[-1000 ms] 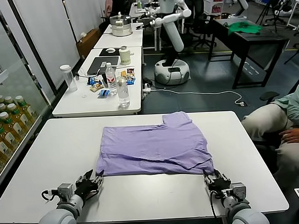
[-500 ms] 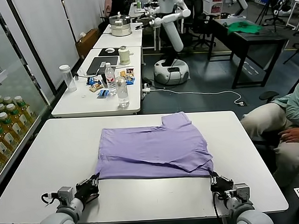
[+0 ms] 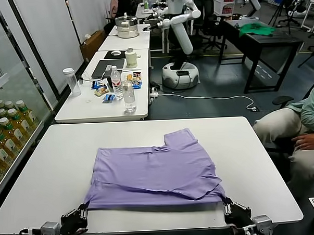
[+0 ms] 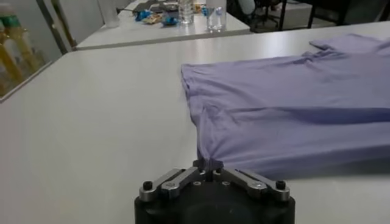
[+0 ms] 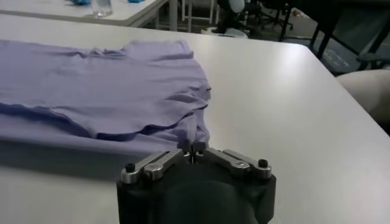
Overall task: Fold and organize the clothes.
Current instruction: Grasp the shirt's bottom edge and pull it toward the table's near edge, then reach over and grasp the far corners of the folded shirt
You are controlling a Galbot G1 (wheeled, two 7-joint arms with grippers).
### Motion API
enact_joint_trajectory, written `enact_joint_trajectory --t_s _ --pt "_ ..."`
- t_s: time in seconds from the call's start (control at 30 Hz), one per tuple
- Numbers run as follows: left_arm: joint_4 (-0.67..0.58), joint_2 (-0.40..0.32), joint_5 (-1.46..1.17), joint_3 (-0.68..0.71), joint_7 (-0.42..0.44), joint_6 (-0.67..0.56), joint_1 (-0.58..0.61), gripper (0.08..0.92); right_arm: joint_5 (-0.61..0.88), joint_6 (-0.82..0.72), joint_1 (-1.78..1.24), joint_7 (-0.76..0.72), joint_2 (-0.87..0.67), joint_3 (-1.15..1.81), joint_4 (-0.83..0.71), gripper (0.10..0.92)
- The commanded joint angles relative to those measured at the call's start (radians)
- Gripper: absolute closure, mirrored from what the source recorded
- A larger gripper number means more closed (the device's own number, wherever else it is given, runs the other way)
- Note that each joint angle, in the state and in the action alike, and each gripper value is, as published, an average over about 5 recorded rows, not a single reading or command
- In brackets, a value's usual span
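Pinching T-shirt (image 3: 154, 172) near corners: left gripper (image 4: 208, 163), right gripper (image 5: 194, 149).

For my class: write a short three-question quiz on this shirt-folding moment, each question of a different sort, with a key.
1. True or false: both grippers are shut on corners of the T-shirt.
2. Which edge of the white table are the held corners at? A far edge B near edge C middle
3. Fill in: one short ___ points toward the table's far side.

Key
1. True: the left gripper and right gripper each pinch a corner.
2. B
3. sleeve
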Motion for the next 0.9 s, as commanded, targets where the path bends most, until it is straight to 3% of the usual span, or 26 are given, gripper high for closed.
enact_joint_trajectory --t_s 0.03,0.2,0.43,0.6,0.73,0.9 --pt "-0.133 -0.044 0.039 -0.113 0.022 -0.014 -0.027 0.751 0.013 -0.017 0.002 -0.004 -0.007 0.062 0.109 0.690" --pt "-0.086 -0.008 0.030 -0.098 0.049 -0.009 -0.147 0.612 0.085 -0.079 0.255 0.000 0.001 0.052 0.016 0.578" --pt "0.177 0.054 0.017 0.087 0.111 0.024 -0.493 0.405 0.097 -0.127 0.817 0.013 0.106 -0.198 -0.392 0.361" --pt "0.342 0.045 0.029 0.164 0.134 0.034 -0.649 0.267 0.070 -0.126 1.005 -0.016 0.189 -0.285 -0.630 0.232" --pt "0.495 0.041 0.038 0.213 0.163 0.004 -0.748 0.189 0.030 -0.124 1.106 -0.025 0.269 -0.335 -0.797 0.205" --pt "0.635 0.044 0.047 0.262 0.193 -0.013 -0.837 0.178 -0.026 -0.104 1.209 -0.013 0.369 -0.377 -0.965 0.203"
